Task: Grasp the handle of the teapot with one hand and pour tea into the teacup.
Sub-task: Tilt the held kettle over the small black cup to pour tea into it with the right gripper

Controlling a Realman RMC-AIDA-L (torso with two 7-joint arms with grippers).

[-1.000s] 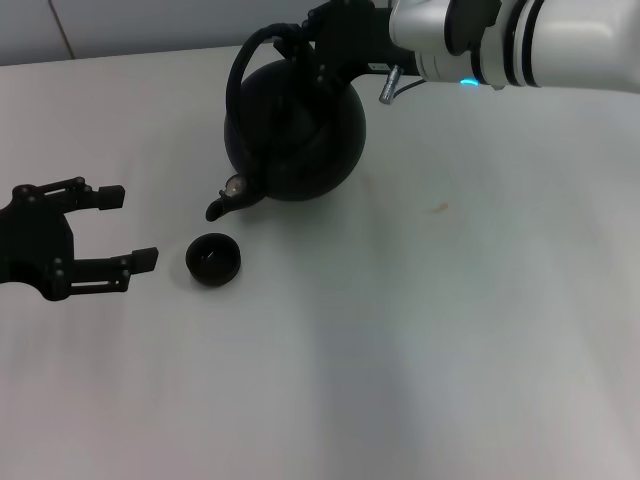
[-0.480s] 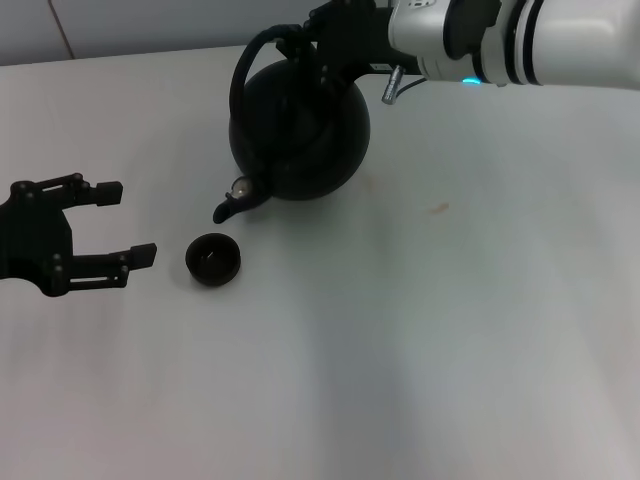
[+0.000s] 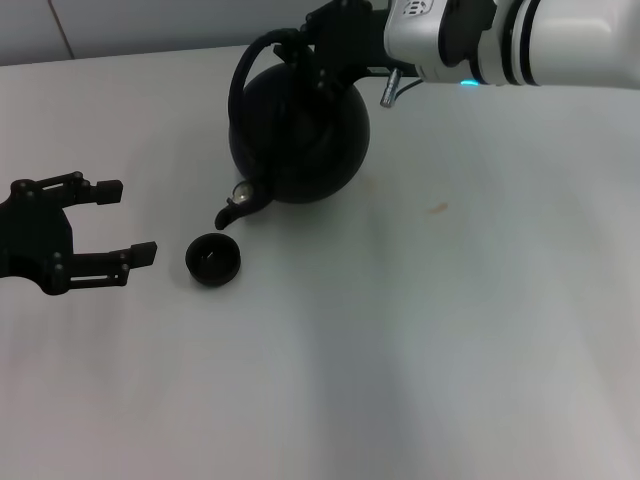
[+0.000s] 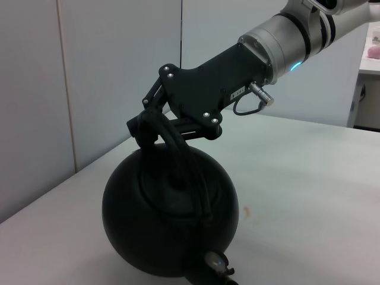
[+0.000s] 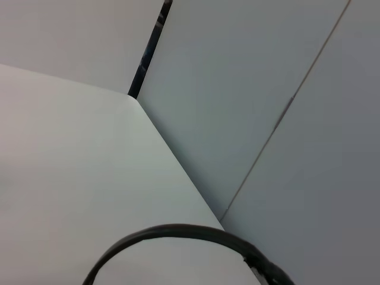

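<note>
The matte-black teapot (image 3: 300, 140) is at the back of the table, tipped with its spout (image 3: 228, 212) pointing down toward the teacup. My right gripper (image 3: 315, 50) is shut on the upper right part of the arched handle (image 3: 240, 75). The left wrist view shows this grip: the right gripper (image 4: 155, 124), the handle (image 4: 187, 163) and the teapot (image 4: 169, 225). The handle (image 5: 178, 231) also arcs across the right wrist view. The tiny black teacup (image 3: 213, 259) stands just in front of the spout tip. My left gripper (image 3: 125, 222) is open and empty, left of the cup.
The white table (image 3: 420, 330) spreads to the front and right. A small brown stain (image 3: 437, 208) lies right of the teapot. A grey wall (image 4: 119, 71) rises behind the table's far edge.
The teapot has shifted slightly to the right with my right gripper, and its spout tip sits a little nearer above the cup. The left gripper has hardly moved.
</note>
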